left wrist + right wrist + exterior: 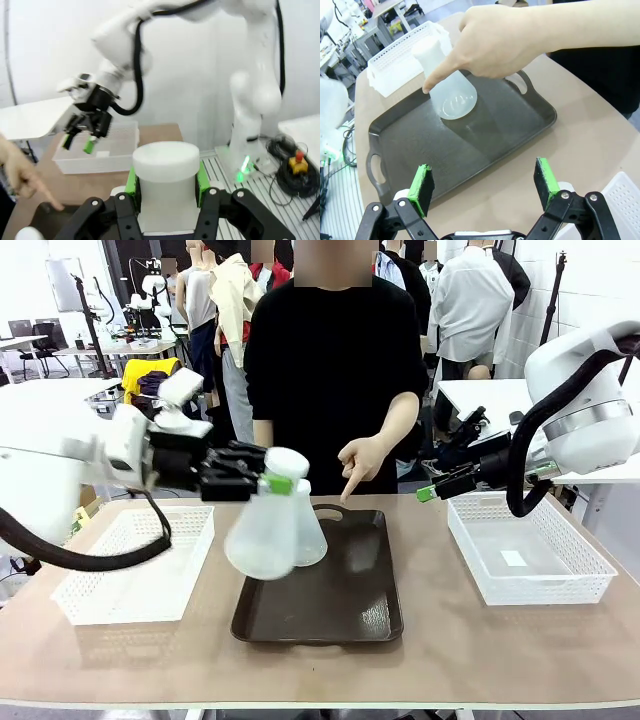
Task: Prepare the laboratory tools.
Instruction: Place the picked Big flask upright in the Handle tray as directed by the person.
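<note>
At the left of the table lies a white lattice plastic basket [135, 562]. Above its inner edge the left gripper [262, 480] reaches in from the left, its green-padded fingers [131, 181] clenched on the neck of a translucent frosted-white conical flask [265, 530], which hangs tilted in the air over the left edge of the dark brown rectangular tray with handles [330, 615]. Just behind it, a second frosted-white conical flask [449, 85] stands upright on the tray's far part. The person's hand [360, 462] points an index finger down at the tray's far rim. Farther right, the right gripper [485, 187] hovers with its fingers spread wide and holding nothing, beside the far left corner of a second white lattice basket [528, 555].
</note>
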You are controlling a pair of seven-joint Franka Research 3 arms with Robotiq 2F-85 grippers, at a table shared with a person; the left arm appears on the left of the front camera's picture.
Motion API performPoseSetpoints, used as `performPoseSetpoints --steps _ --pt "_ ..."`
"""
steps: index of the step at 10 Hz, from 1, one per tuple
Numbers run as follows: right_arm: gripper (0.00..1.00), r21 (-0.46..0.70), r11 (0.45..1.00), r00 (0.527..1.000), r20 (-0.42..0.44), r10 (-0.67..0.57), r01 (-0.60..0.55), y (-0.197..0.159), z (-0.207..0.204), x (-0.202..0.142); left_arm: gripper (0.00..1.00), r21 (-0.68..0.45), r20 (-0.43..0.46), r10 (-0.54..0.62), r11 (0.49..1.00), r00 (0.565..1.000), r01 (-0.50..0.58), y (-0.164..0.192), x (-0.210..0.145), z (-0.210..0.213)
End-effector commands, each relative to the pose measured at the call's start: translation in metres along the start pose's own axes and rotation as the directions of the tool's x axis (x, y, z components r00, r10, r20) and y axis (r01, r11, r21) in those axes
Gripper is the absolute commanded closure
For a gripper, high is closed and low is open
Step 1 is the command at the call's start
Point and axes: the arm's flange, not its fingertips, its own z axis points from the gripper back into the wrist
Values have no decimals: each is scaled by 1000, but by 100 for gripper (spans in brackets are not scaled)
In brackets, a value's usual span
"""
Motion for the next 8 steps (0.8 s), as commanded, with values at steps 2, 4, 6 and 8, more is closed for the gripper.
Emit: performPoseSetpoints --steps 2,4,6,8 --pt "0 0 1000 1000 -9 -3 3 0 1 0 100 16 87 -118 993 989 117 43 -26 -32" --pt "0 0 1000 1000 -9 -3 3 0 1 0 100 6 127 -76 997 989 75 55 -45 -48" --pt "0 0 1000 1000 -9 -3 3 0 1 0 100 -16 156 -6 1000 988 8 69 -68 -60" --pt "0 0 1000 1000 -9 -3 3 0 1 0 100 -32 137 32 999 990 -28 74 -86 -70"
